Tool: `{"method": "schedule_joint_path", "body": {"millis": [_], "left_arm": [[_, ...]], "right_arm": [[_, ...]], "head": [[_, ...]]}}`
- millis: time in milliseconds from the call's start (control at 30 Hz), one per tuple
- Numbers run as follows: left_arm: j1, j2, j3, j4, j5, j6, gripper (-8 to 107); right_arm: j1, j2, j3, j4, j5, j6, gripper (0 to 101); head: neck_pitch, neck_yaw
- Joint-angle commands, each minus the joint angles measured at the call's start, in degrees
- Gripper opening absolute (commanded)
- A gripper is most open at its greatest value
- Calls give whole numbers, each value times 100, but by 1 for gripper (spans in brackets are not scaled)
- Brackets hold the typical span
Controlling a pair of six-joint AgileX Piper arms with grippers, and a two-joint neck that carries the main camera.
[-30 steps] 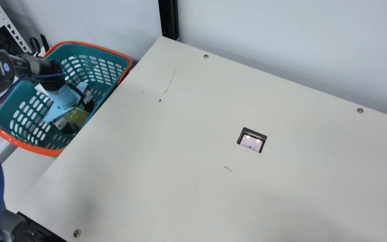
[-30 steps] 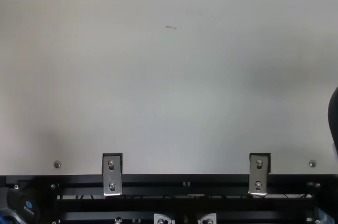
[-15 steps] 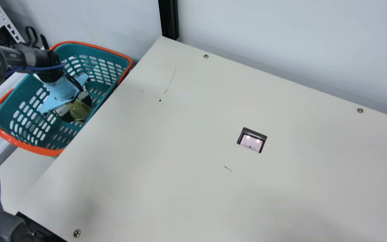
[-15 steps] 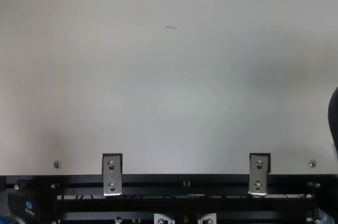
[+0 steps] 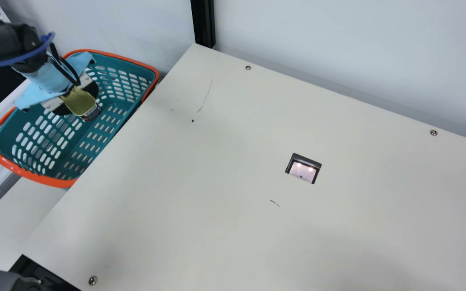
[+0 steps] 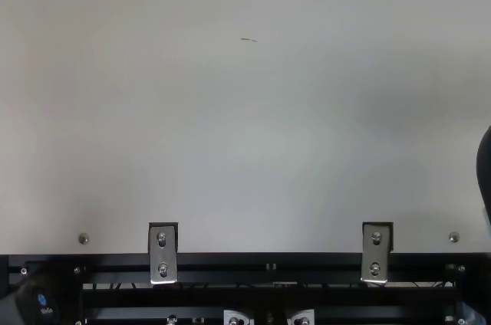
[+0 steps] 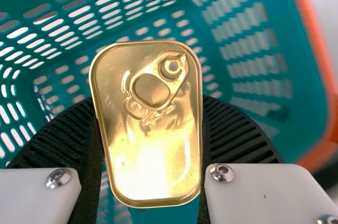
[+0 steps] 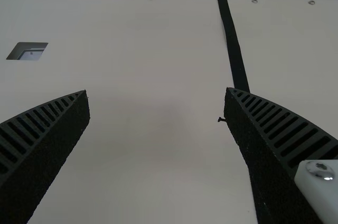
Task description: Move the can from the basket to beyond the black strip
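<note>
Your left tool (image 5: 78, 99) rises over the basket (image 5: 47, 180), gripping the can (image 5: 81, 103); your right tool (image 8: 157, 91) stands wide in its wrist view.

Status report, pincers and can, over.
Left pincer shut on gold, rounded-rectangular metal can, over teal plastic basket. Right pincer open, empty. Orange rim possibly in the way.

Left gripper (image 5: 79, 100) and can (image 5: 83, 106) now higher and farther left in main view

No legible lettering or numbers.
</note>
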Motion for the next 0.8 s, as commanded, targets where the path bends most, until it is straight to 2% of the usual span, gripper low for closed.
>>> {"method": "schedule_joint_path", "body": {"millis": [0, 333, 767], "left_arm": [[-11, -611, -8, -267, 209, 325, 10], [-107, -1817, -180, -967, 1231, 1199, 10], [-545, -2800, -516, -1531, 2993, 2133, 10]], "right_arm": [[0, 0, 0, 0, 0, 0, 101], [0, 0, 0, 0, 0, 0, 101], [0, 0, 0, 0, 0, 0, 101]], "head": [[-191, 76], [-191, 76], [-191, 76]]}}
